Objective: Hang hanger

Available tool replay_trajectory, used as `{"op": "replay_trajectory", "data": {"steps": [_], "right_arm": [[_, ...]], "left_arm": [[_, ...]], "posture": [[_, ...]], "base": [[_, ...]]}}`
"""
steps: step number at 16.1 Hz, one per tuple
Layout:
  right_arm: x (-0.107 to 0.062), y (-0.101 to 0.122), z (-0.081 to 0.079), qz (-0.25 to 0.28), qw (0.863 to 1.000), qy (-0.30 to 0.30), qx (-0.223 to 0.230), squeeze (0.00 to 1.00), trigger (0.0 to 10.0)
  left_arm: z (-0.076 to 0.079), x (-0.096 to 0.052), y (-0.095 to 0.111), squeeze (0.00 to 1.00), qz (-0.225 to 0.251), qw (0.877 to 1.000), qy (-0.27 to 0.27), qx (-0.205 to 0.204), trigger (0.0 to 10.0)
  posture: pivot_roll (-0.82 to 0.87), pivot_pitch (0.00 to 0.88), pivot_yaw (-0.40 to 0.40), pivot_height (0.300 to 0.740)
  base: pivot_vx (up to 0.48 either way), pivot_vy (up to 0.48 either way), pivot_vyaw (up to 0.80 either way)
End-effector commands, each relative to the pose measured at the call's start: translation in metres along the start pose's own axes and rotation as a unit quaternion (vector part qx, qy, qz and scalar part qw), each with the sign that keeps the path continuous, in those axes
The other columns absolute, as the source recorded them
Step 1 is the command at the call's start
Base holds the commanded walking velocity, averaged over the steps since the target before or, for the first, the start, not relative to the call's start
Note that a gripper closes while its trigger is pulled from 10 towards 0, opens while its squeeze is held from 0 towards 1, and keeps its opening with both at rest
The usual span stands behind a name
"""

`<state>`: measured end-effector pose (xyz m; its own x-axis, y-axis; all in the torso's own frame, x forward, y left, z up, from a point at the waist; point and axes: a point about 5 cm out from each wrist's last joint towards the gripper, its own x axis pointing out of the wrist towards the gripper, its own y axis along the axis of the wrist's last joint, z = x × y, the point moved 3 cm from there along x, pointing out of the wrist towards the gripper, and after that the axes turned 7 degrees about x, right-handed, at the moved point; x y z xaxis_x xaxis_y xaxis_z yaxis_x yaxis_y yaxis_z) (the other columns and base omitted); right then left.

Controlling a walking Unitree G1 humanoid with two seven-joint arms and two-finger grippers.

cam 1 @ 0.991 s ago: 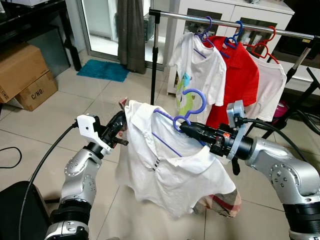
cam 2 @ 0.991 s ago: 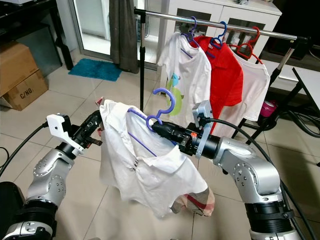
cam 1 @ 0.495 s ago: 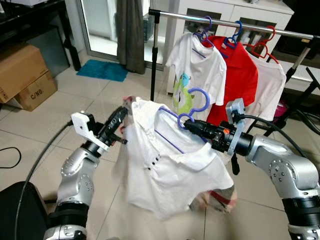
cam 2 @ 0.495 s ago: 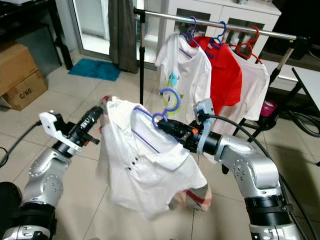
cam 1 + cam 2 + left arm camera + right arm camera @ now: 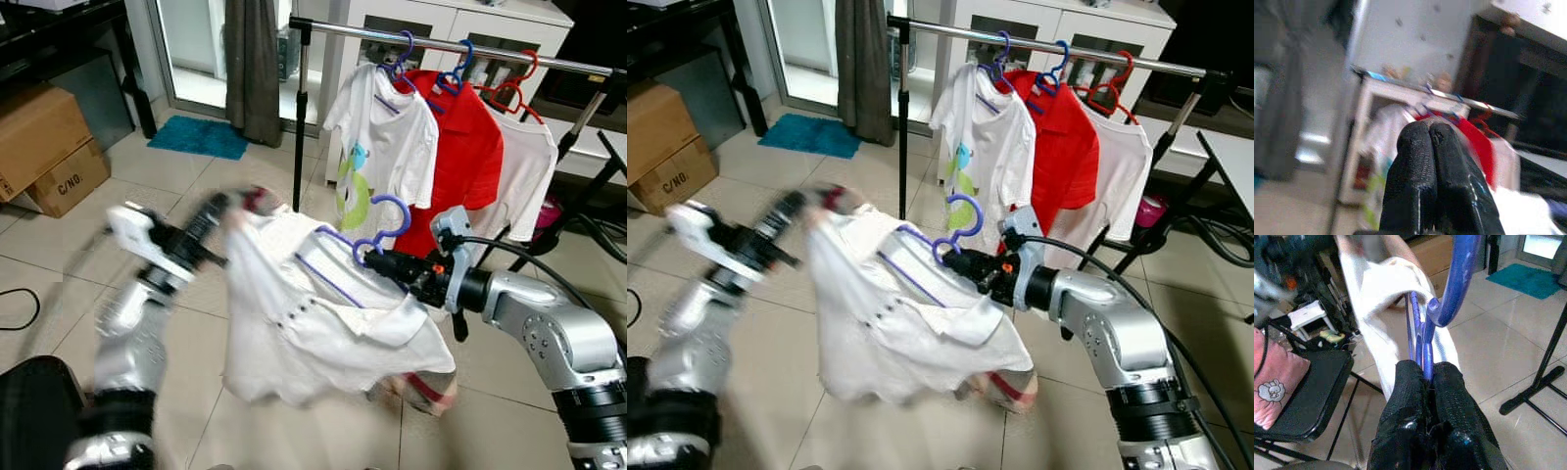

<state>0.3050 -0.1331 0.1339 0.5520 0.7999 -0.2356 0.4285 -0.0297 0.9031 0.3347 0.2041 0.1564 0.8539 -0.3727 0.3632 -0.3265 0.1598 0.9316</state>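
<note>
A white polo shirt [image 5: 313, 323] hangs on a blue hanger [image 5: 384, 223], held out in mid-air in front of me. My right gripper [image 5: 377, 262] is shut on the hanger just below its hook, and the right wrist view shows the blue wire pinched between the fingers [image 5: 1410, 387]. My left gripper [image 5: 211, 211] is blurred with motion at the shirt's left shoulder; in the left wrist view its fingertips [image 5: 1418, 142] are pressed together with no cloth seen between them. Behind stands the clothes rail [image 5: 441, 44], carrying a white printed shirt [image 5: 387, 147], a red shirt [image 5: 470, 147] and a white shirt [image 5: 529, 171].
Cardboard boxes [image 5: 44, 142] sit at the left, and a teal mat [image 5: 201, 137] and a grey curtain [image 5: 253, 59] lie beyond. A black seat [image 5: 29, 411] is at my lower left. A plaid cloth [image 5: 431, 392] hangs in mid-air at the shirt's lower edge. The rail's black stand [image 5: 299, 127] is just behind the shirt.
My left arm has swung out to the left and is now blurred. The shirt's left side has flared and spread flatter. The right gripper keeps its hold on the hanger, nearly in place.
</note>
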Motion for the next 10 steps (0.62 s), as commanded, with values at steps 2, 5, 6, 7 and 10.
{"op": "replay_trajectory", "data": {"steps": [2,5,6,7,10], "right_arm": [[-0.004,0.003,-0.001,-0.003,1.000,0.005,-0.020,0.00,10.0],[-0.005,0.001,-0.007,-0.011,0.999,0.028,-0.023,0.00,10.0],[-0.006,0.000,-0.008,-0.013,0.999,0.031,-0.024,0.00,10.0],[-0.006,0.000,-0.008,-0.013,0.999,0.031,-0.024,0.00,10.0],[-0.006,-0.002,-0.009,-0.019,0.999,0.036,-0.026,0.00,10.0]], "left_arm": [[-0.025,0.003,0.013,0.00,0.012,0.997,0.063,0.043,0.0],[-0.037,-0.001,-0.005,0.00,-0.067,0.992,0.073,0.079,0.0],[-0.036,-0.001,-0.012,0.00,-0.091,0.990,0.064,0.087,0.0],[-0.034,0.000,-0.014,0.00,-0.098,0.990,0.055,0.088,0.0],[-0.048,0.001,-0.024,0.00,-0.136,0.980,0.110,0.091,0.0]], "posture": [[-0.17,0.000,-0.059,0.740],[-0.17,0.000,-0.066,0.740],[-0.16,0.000,-0.071,0.740],[-0.16,0.000,-0.071,0.740],[-0.16,0.000,-0.066,0.740]], "base": [[0.000,0.000,0.00],[0.000,0.000,0.00],[0.000,0.000,0.00],[0.000,0.000,0.00],[0.000,0.000,0.00]]}}
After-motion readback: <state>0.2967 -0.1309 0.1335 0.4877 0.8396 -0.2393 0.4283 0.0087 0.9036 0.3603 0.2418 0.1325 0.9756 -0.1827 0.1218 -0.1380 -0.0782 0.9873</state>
